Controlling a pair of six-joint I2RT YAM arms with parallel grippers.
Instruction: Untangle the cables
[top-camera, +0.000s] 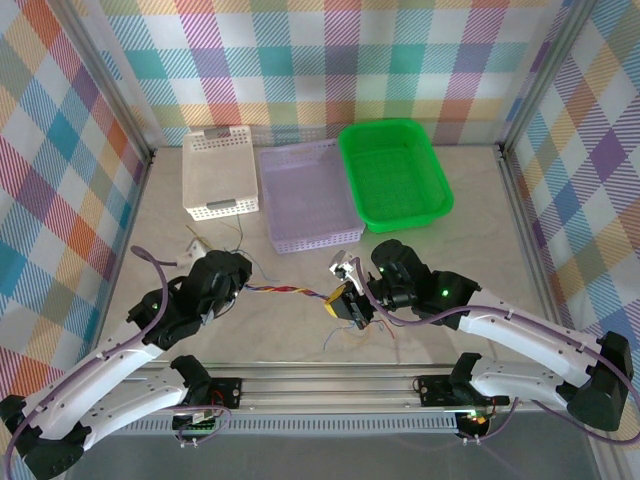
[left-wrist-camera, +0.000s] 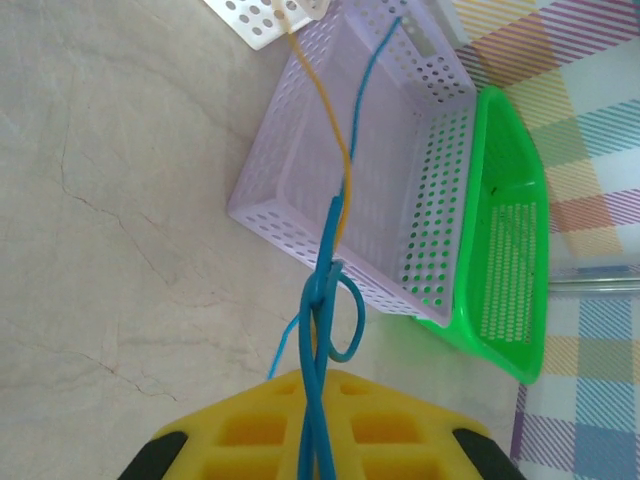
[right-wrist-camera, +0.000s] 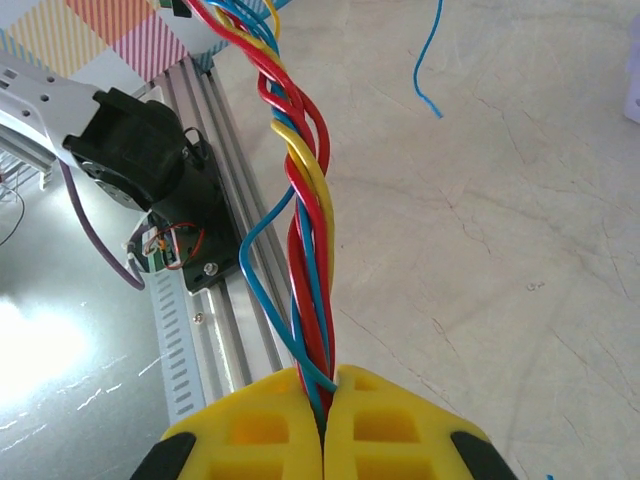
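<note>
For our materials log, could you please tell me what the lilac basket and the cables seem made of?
Lilac basket: probably moulded plastic, slightly translucent, matte; walls perforated in even rows. Cables: likely plastic-insulated wire, glossy; highlights run along their smooth twisted strands.

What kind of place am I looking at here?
Probably a robot test booth: checked cloth walls, two arms bolted to a metal rail at the table edge, holding twisted cables near three baskets.

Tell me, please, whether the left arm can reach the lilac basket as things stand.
Probably yes: mostly bare table lies between the left gripper and the lilac basket. Its jaws are shut on the cables, also clamped by the right gripper, which may tether it.
</note>
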